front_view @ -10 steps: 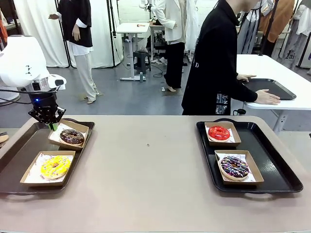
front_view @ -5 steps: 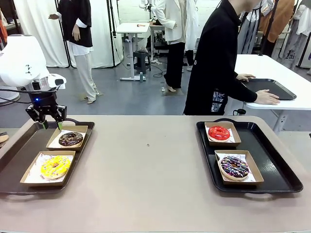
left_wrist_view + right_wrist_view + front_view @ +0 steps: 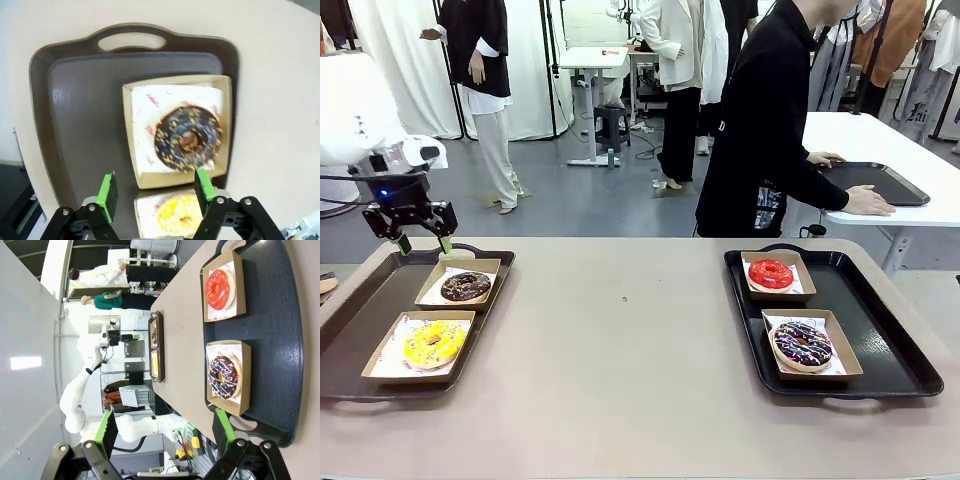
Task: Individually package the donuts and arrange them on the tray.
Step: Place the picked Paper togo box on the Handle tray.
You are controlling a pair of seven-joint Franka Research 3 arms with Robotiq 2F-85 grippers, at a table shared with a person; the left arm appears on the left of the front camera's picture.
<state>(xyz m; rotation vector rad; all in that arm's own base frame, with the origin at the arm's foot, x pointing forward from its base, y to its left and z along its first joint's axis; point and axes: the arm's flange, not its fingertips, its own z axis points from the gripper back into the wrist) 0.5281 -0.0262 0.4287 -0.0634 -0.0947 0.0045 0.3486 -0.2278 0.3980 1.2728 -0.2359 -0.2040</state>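
Note:
My left gripper (image 3: 425,246) hangs open above the far end of the left tray (image 3: 360,310), with nothing between its green pads. Just below and right of it, the dark chocolate donut (image 3: 467,286) lies in a brown box, and the yellow donut (image 3: 434,343) lies in a box nearer me. In the left wrist view the left gripper (image 3: 155,189) looks down on the dark chocolate donut (image 3: 187,138) and the yellow donut (image 3: 182,217). On the right tray (image 3: 890,340) sit the red donut (image 3: 771,273) and the chocolate sprinkled donut (image 3: 803,345), each boxed. My right gripper (image 3: 165,427) is open, off to the side of the right tray.
A person in black (image 3: 770,130) stands at the far side, turned away, with both hands on another black tray (image 3: 880,180) on a white table. The tabletop (image 3: 620,340) between my two trays is bare.
The left gripper has let go of the dark chocolate donut's box, which now lies flat on the tray. The gripper has opened and risen.

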